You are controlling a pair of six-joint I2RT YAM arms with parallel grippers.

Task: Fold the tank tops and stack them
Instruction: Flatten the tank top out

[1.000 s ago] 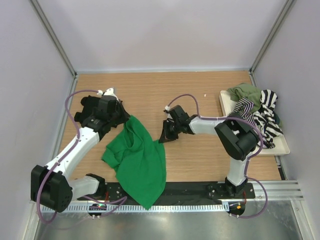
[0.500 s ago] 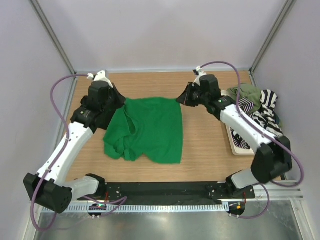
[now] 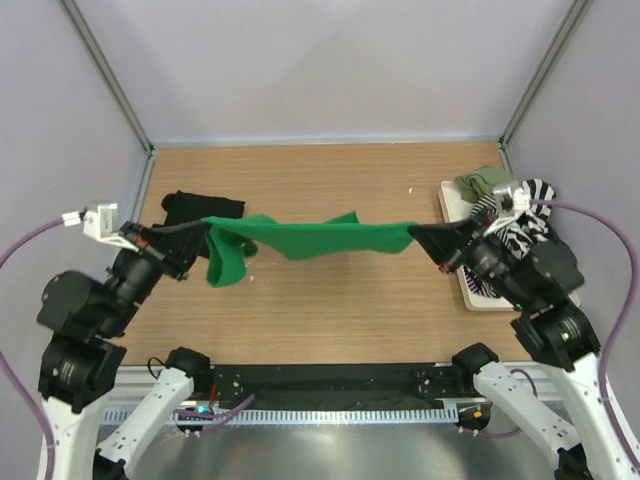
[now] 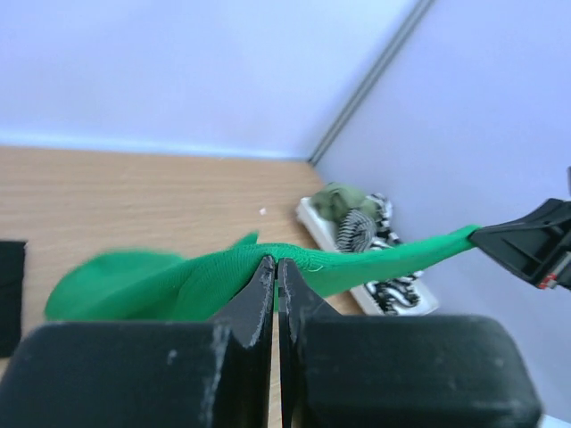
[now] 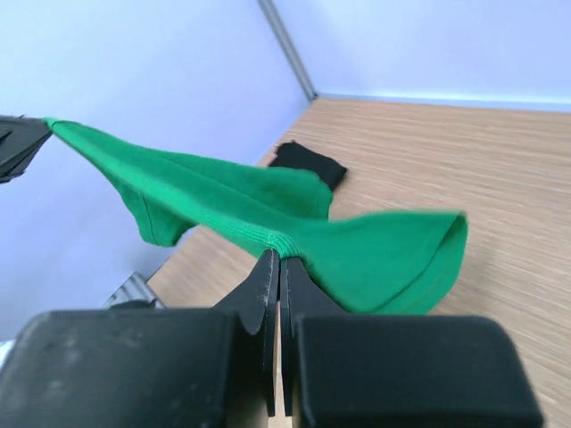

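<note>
The bright green tank top [image 3: 310, 238] hangs stretched in the air above the table between both grippers. My left gripper [image 3: 203, 232] is shut on its left end; in the left wrist view the cloth [image 4: 223, 281] sits pinched at the fingertips. My right gripper [image 3: 415, 233] is shut on its right end; the right wrist view shows the hem [image 5: 294, 234] pinched. A loose part droops at the left [image 3: 225, 265]. The black tank top [image 3: 200, 205] lies folded on the table at the far left. The olive top [image 3: 490, 184] and the striped top [image 3: 530, 215] lie heaped in a white tray [image 3: 475, 292] at the right.
Wooden table [image 3: 340, 310] with grey walls on three sides. The tray stands along the right edge. The arm bases sit on a black rail [image 3: 330, 385] at the near edge.
Both arms have lifted, raising the green tank top off the table and stretching it taut. One second ago it lay crumpled at the left.
</note>
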